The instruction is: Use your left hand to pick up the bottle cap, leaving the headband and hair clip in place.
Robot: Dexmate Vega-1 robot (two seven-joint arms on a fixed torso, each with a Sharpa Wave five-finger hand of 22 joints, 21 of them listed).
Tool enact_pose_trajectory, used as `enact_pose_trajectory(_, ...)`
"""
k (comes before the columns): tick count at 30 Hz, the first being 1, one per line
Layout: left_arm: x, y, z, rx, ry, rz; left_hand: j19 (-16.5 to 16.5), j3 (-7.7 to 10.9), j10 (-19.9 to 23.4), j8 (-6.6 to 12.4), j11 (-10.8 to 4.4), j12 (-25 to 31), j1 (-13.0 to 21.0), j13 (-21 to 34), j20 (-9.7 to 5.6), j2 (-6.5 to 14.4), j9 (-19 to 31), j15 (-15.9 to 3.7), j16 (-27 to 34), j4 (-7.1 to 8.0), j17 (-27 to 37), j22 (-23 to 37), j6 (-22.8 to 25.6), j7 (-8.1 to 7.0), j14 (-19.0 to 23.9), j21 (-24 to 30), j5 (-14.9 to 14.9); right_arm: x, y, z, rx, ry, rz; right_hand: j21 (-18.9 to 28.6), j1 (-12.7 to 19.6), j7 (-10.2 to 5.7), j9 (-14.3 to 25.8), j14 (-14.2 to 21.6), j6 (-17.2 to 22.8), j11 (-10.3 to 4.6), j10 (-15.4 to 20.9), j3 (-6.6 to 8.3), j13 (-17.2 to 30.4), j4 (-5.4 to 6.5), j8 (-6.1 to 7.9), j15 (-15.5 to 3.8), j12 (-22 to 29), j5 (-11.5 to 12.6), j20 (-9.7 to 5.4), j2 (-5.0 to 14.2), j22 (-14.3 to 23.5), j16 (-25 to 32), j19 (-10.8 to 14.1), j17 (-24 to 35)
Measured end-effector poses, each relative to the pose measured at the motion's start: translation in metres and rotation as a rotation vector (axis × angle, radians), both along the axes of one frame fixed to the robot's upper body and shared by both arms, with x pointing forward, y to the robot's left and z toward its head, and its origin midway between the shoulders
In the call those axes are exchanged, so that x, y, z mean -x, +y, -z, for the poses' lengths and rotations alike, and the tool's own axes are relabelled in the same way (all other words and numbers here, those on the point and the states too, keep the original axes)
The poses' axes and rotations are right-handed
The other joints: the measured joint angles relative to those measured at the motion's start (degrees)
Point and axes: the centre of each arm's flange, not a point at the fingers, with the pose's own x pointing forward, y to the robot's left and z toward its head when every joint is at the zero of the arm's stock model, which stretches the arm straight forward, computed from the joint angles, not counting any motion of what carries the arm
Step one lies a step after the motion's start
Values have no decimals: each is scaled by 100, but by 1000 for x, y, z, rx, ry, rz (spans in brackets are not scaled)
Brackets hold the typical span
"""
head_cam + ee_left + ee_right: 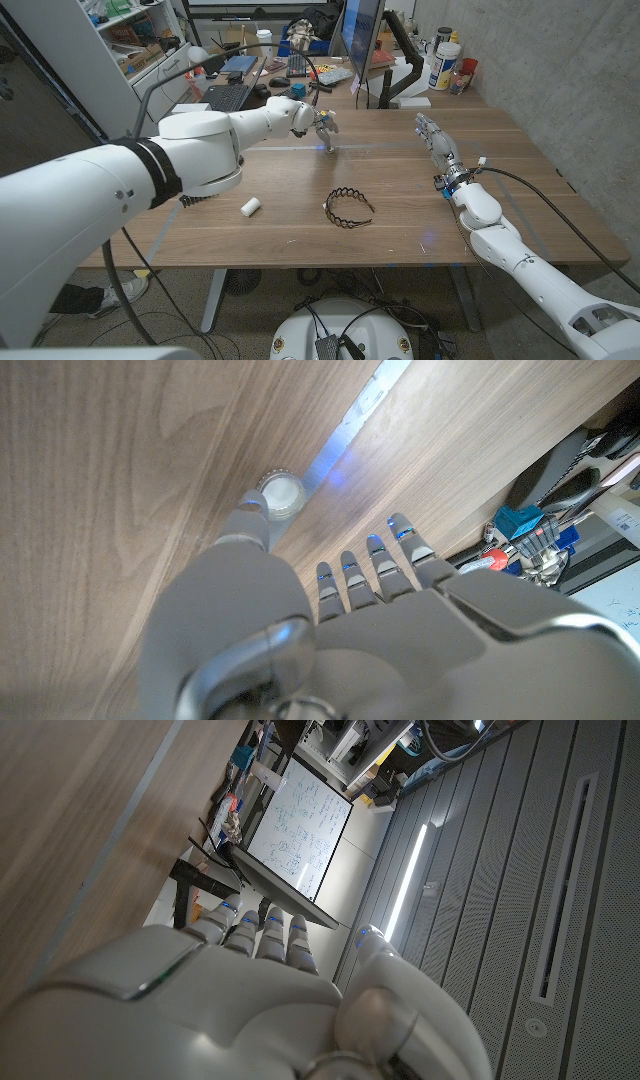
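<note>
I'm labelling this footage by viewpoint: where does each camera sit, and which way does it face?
Head view: above, looking down the table; both arms, left hand, right hand.
Left wrist view: behind the left hand, facing the bottle cap.
Right wrist view: behind the right hand, facing a whiteboard.
Shared: the left hand, head and left wrist views.

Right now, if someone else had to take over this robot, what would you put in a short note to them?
Left hand: open over the table's far middle, thumb tip beside the bottle cap, not gripping it yet.
Right hand: open, holding nothing, at the table's right side.
Headband: mid-table, no hand near it. A small white thing, perhaps the hair clip, lies to its left.
Done: the reach.
Left: close on the cap and lift it.
</note>
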Motion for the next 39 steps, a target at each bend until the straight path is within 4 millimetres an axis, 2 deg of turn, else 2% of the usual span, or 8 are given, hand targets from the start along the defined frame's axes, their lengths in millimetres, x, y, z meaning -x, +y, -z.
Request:
enact_pose_trajectory(5,-1,-7,9,0,-4,-2,0,-10,22,0,-22,0,23,0,0,-23,0,0,0,-9,0,0,0,0,0,0,0,0,0,0,-1,0,3,0,0,-21,0,0,21,-22,22,0,0,0,0,0,0,0,0,0,0,0,0,0)
enact_pose_trajectory(13,-2,-8,13,16,-10,-10,-1,-48,62,0,-2,0,23,0,0,-23,0,0,0,0,-1,0,26,27,0,0,0,-1,-2,0,0,0,7,0,0,-31,0,0,31,-38,38,0,0,0,0,0,0,0,-20,0,0,0,-20,0)
enact_pose_trajectory(19,-2,-11,18,32,0,-7,32,-65,103,0,-41,39,23,27,-32,-23,0,-1,0,17,-1,0,87,-26,59,38,0,-1,-1,-1,4,-2,8,0,0,-62,0,21,62,-90,90,0,0,0,0,-22,0,0,-20,0,0,0,-20,0)
enact_pose_trajectory(28,-3,-13,23,41,11,-3,86,-94,165,32,-43,54,23,27,-38,-23,0,-4,0,1,-1,0,153,-32,117,61,0,-1,-1,-1,5,-2,8,0,0,-93,0,21,93,-90,90,0,0,0,0,-22,0,0,-20,0,0,0,-19,0)
enact_pose_trajectory(33,-3,-14,26,38,20,1,208,-94,256,51,-52,108,23,27,-64,-23,0,-13,41,1,23,0,218,-16,237,83,0,-1,-1,-1,5,-1,9,0,0,-92,0,21,93,-90,90,0,0,0,0,-22,0,0,-20,0,0,0,-19,0)
enact_pose_trajectory(39,-2,-16,28,29,36,9,399,-94,415,95,-60,182,84,54,-121,-22,0,-20,80,1,27,0,333,-84,417,189,22,-2,-1,-1,3,-1,11,0,0,-117,0,52,118,-120,121,0,0,0,0,-53,0,0,-20,0,0,0,-19,0)
